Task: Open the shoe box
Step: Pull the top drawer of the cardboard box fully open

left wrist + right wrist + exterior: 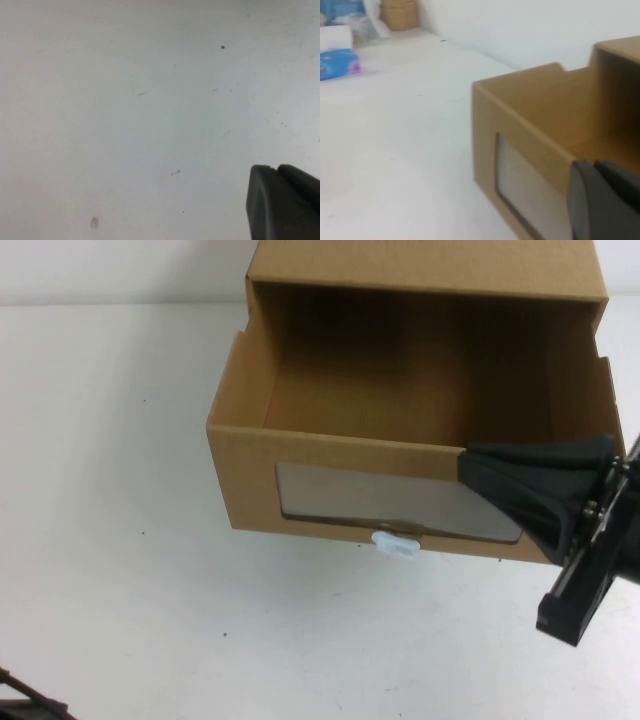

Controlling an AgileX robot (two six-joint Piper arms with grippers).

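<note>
The brown cardboard shoe box stands at the table's far side, and its outer sleeve (430, 265) lies at the back. Its drawer (245, 455) is slid out toward me and looks empty inside. The drawer's front wall has a grey window (380, 502) with a small white pull tab (396, 543) under it. My right gripper (468, 468) is shut, its tips against the top edge of the front wall just right of the middle; the right wrist view shows this gripper (592, 165) beside the drawer (520, 115). My left gripper (276, 169) is shut over bare white table.
The white table (120, 570) spreads to the left of the box and in front of it. A dark piece of the left arm (25, 705) shows at the near left corner. In the right wrist view, blue packets (337, 65) and a brown basket (399, 14) sit far off.
</note>
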